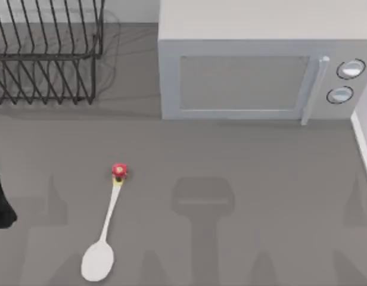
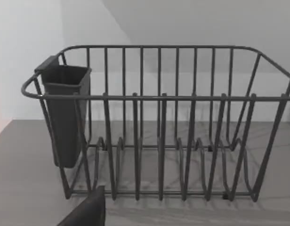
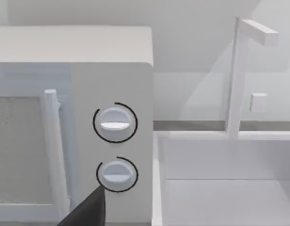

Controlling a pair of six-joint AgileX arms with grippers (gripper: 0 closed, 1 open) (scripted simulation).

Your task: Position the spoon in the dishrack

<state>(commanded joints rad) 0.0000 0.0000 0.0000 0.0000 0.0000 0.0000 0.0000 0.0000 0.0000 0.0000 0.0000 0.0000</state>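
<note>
Left gripper (image 2: 86,212) peeks in as one dark fingertip in the left wrist view, facing the dishrack (image 2: 159,141); can't tell if it's wide or narrow. Right gripper (image 3: 88,209): same, a dark tip near the microwave (image 3: 74,117) knobs, spread unreadable. Spoon (image 1: 106,229) lies flat on the table (image 1: 243,190), front-left, well apart from the rack at back-left. Step looks like pre-reach, nothing held. Next move prob needs the left arm down over the handle. Long axis runs near-to-far, slightly tilted: bowl nearest, red knob (image 1: 118,171) pointing toward the rack.

Even, soft overhead light, faint blurred arm shadows across the grey table (image 1: 243,155), no glare.
</note>
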